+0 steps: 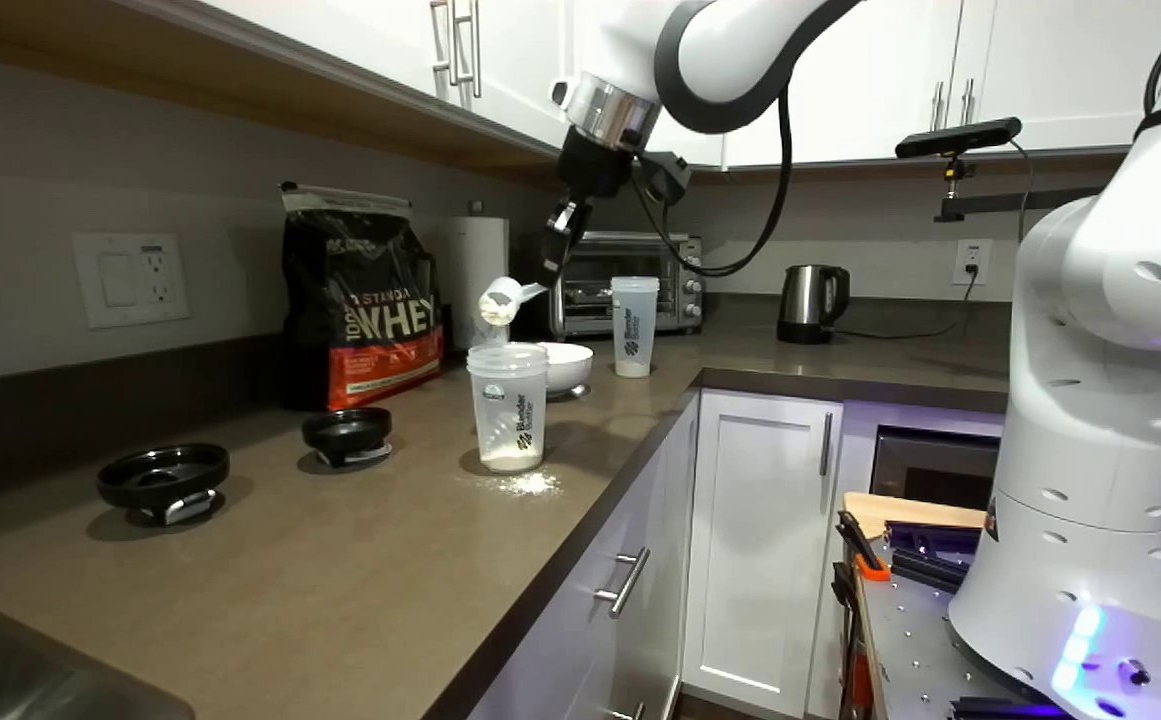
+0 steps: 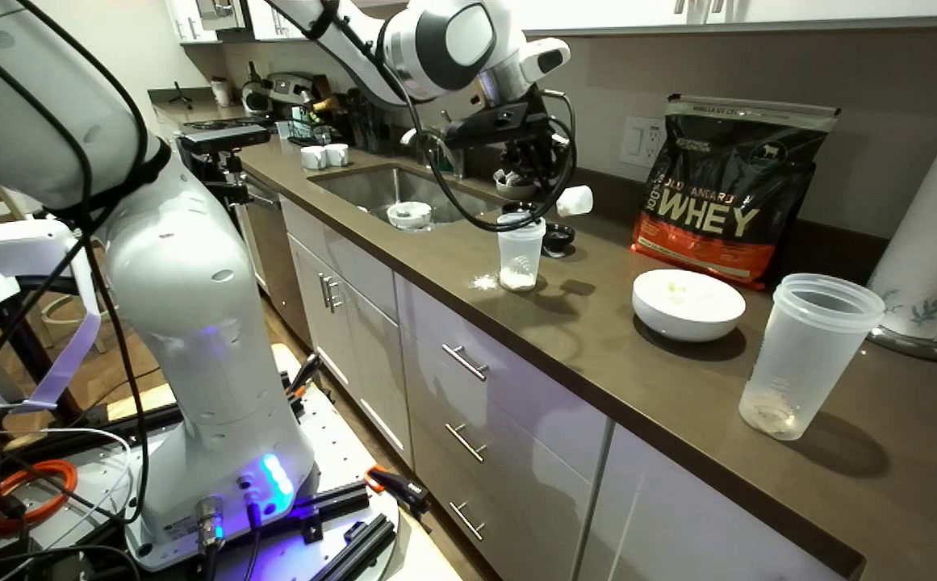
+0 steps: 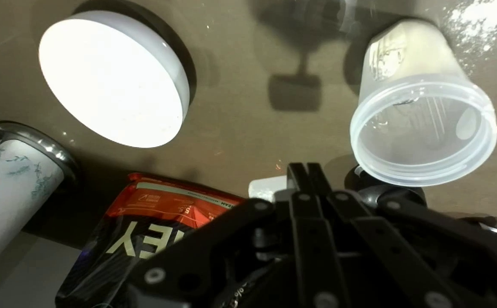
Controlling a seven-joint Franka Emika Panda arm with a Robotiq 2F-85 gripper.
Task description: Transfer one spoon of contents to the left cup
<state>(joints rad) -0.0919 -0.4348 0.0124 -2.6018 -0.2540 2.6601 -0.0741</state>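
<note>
A robot's hand [image 3: 306, 171], fingers together and clamped on the handle of a pale spoon [image 1: 504, 297], holds it aloft over the bench [image 1: 340, 560], near center frame in an exterior view and, in the wrist view, left of the open mouth of the left cup [image 3: 419, 107]. The left cup stands upright, with spilled powder [image 1: 528, 484] beside its base. The step under way appears to be the carry, contents [image 1: 496, 309] seemingly showing at the spoon's lip; the next move calls for bringing it over the rim, then tipping slowly.
</note>
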